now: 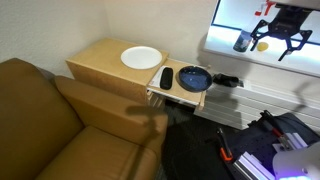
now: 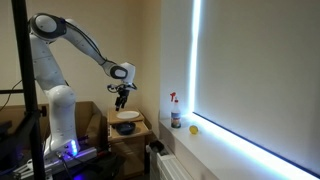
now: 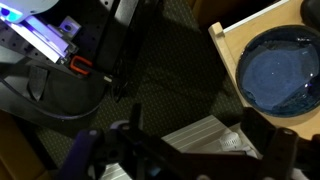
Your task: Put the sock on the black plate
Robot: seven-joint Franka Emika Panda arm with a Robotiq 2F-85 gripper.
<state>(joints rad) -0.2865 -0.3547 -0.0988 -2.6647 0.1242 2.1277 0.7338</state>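
Observation:
A black sock (image 1: 166, 77) lies on the wooden table (image 1: 100, 60) between a white plate (image 1: 141, 57) and the black plate (image 1: 194, 77). The sock is flat and free. My gripper (image 1: 282, 40) hangs high above the table, also seen in an exterior view (image 2: 121, 100). In the wrist view its two dark fingers (image 3: 198, 128) stand wide apart with nothing between them. The black plate (image 3: 282, 70) shows at the upper right of the wrist view, on the table's corner. The sock is only partly in the wrist view.
A brown sofa (image 1: 60, 125) stands beside the table. A spray bottle (image 2: 176, 115) and a yellow object (image 2: 194, 129) sit on the window sill. A white radiator (image 3: 205, 135) and cables (image 3: 75, 70) lie below the gripper.

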